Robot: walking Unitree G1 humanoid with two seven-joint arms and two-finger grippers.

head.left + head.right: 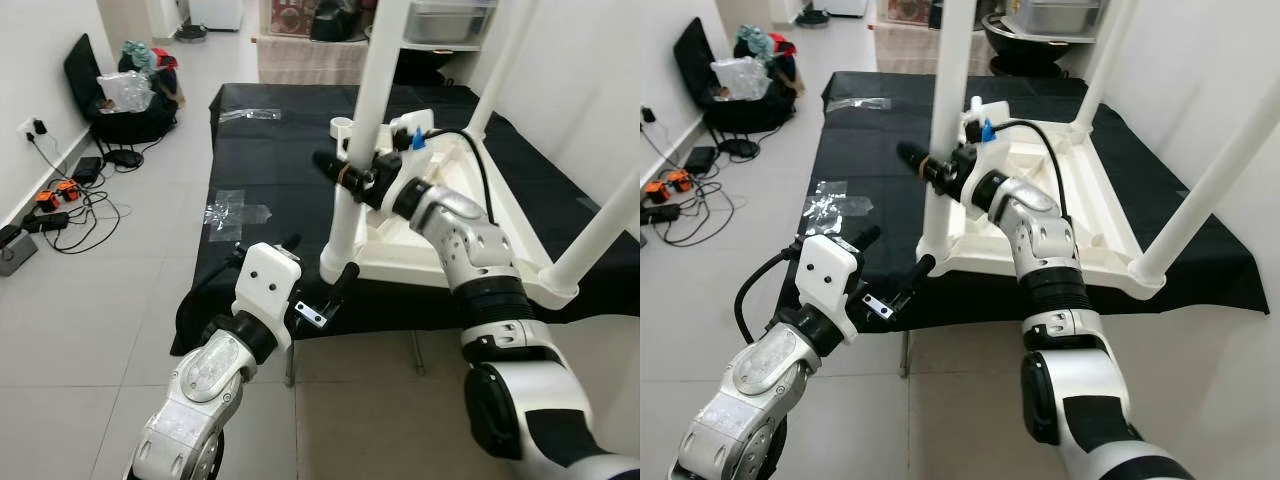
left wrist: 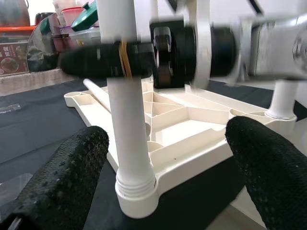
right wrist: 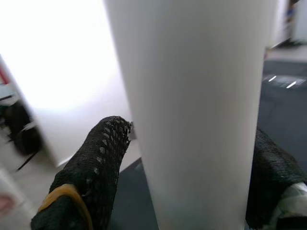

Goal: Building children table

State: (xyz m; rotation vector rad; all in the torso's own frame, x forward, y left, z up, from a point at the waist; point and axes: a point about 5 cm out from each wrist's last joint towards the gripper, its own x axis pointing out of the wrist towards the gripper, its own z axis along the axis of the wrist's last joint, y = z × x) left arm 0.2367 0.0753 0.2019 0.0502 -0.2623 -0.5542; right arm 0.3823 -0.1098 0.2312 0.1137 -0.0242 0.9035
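Observation:
A white children's table (image 1: 420, 240) lies upside down on a black-covered platform (image 1: 270, 150). Its near-left leg (image 1: 365, 110) stands upright in the corner socket. My right gripper (image 1: 345, 172) is open around that leg partway up. The right wrist view has the leg (image 3: 192, 110) between the black fingers (image 3: 96, 163). My left gripper (image 1: 318, 262) hangs open just in front of the platform edge, level with the leg's base and apart from it. In the left wrist view the leg (image 2: 127, 124) stands beyond the two spread fingers (image 2: 67, 177).
Two more white legs (image 1: 510, 60) (image 1: 600, 230) rise from the table's right corners. A short socket stub (image 1: 342, 127) marks the far-left corner. Clear plastic wrappers (image 1: 228, 212) lie on the cloth. Cables (image 1: 60, 200) and a black bag (image 1: 120, 90) sit by the left wall.

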